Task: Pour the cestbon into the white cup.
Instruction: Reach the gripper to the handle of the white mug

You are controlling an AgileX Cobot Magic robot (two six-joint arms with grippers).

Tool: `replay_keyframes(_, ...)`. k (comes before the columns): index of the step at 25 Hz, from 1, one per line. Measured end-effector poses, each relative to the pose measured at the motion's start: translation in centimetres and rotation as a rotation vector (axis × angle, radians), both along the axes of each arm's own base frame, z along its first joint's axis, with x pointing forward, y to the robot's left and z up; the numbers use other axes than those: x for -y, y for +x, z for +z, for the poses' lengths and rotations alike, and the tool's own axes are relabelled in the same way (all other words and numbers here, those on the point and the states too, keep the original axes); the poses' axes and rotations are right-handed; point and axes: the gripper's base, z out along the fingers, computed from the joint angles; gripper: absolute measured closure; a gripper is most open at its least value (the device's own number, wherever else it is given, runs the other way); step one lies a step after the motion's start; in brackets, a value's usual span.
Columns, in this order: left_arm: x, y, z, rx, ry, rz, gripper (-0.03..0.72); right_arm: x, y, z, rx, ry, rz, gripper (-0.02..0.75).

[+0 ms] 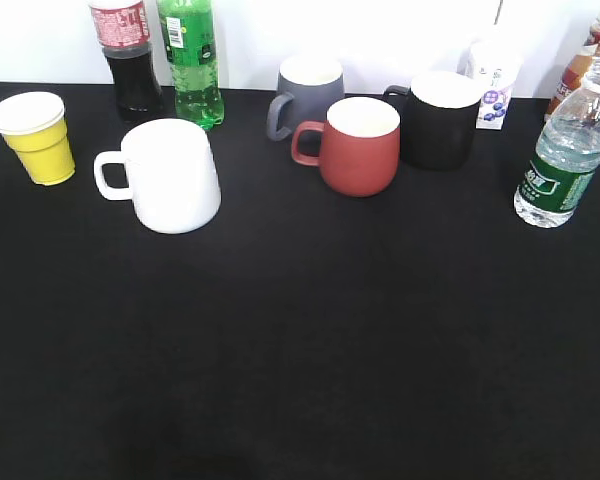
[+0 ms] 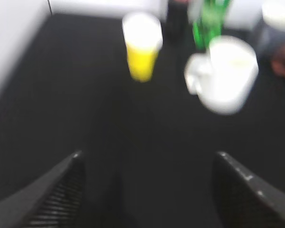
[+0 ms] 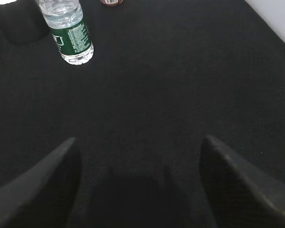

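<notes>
Looks like a lab test bench, not a kitchen: a black cloth-covered table (image 1: 300,360) against a plain white wall (image 1: 400,30), with assorted mugs and drink bottles lined up.

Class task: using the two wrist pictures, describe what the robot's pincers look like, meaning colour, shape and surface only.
Left pincer: two dark grey to black fingers, broad and wedge-shaped, with a fine ribbed or dotted texture on the inner faces. Right pincer: the same dark, wedge-shaped fingers, their surface finely dotted. No cables, markings or arm links show, and neither pincer appears in the exterior view.
</notes>
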Motion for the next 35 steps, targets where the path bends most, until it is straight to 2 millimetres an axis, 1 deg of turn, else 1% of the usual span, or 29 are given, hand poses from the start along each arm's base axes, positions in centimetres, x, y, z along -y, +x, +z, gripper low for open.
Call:
replay_keyframes(2, 0.0, 3.5, 3.1, 0.162, 0.049, -0.008, 0.044, 0.0, 0.0, 0.0, 0.0, 0.0, 0.0, 0.146)
replay_keyframes(3, 0.0, 5.3, 3.8, 0.23, 0.056, -0.006, 0.049, 0.0, 0.0, 0.0, 0.0, 0.0, 0.0, 0.146)
replay_keyframes(5, 0.2, 9.1, 4.2, 0.311, 0.039, -0.01, 0.081, 0.0, 0.0, 0.0, 0.0, 0.0, 0.0, 0.146)
replay_keyframes(6, 0.6, 11.0, 3.7, 0.336, 0.02, -0.027, 0.093, 0.0, 0.0, 0.0, 0.0, 0.001, 0.0, 0.146)
replay_keyframes(7, 1.2, 12.8, 2.3, 0.334, 0.002, -0.048, 0.097, 0.0, 0.0, 0.0, 0.0, 0.001, 0.0, 0.146)
replay_keyframes(8, 2.0, 14.6, -0.2, 0.28, -0.02, -0.072, 0.099, 0.0, 0.0, 0.0, 0.0, 0.001, 0.0, 0.146)
replay_keyframes(9, 2.8, 15.5, -2.4, 0.244, -0.044, -0.094, 0.099, 0.0, 0.0, 0.0, 0.0, 0.0, 0.0, 0.146)
replay_keyframes(11, 4.2, 16.3, -6.9, 0.188, -0.069, -0.127, 0.101, 0.0, 0.0, 0.0, 0.0, 0.001, 0.001, 0.146)
replay_keyframes(13, 5.4, 16.5, -10.7, 0.155, -0.058, -0.161, 0.101, 0.0, 0.0, 0.0, 0.0, 0.001, 0.001, 0.146)
replay_keyframes(14, 5.8, 16.9, -11.9, 0.16, -0.049, -0.168, 0.101, 0.0, 0.0, 0.0, 0.0, 0.001, 0.001, 0.146)
replay_keyframes(18, 6.8, 19.4, -15.7, 0.195, 0.022, -0.213, 0.109, 0.0, 0.0, 0.0, 0.0, 0.001, 0.001, 0.146)
replay_keyframes(20, 7.2, 20.3, -17.5, 0.227, 0.035, -0.223, 0.11, 0.0, 0.0, 0.0, 0.0, 0.001, 0.001, 0.146)
replay_keyframes(21, 7.2, 20.6, -18.5, 0.214, 0.04, -0.22, 0.12, 0.0, 0.0, 0.0, 0.0, 0.001, 0.001, 0.146)
replay_keyframes(22, 7.3, 20.7, -19.2, 0.192, 0.045, -0.22, 0.136, 0.0, 0.0, 0.0, 0.0, 0.001, 0.001, 0.146)
replay_keyframes(24, 7.4, 21.2, -19.7, 0.184, 0.047, -0.218, 0.16, 0.0, 0.0, 0.0, 0.0, 0.001, 0.001, 0.146)
replay_keyframes(29, 8.0, 23.0, -20.3, 0.185, 0.047, -0.215, 0.167, 0.0, 0.0, 0.0, 0.0, 0.001, 0.001, 0.146)
replay_keyframes(35, 8.1, 24.2, -21.8, 0.152, 0.049, -0.191, 0.176, 0.0, 0.0, 0.0, 0.0, 0.001, 0.001, 0.146)
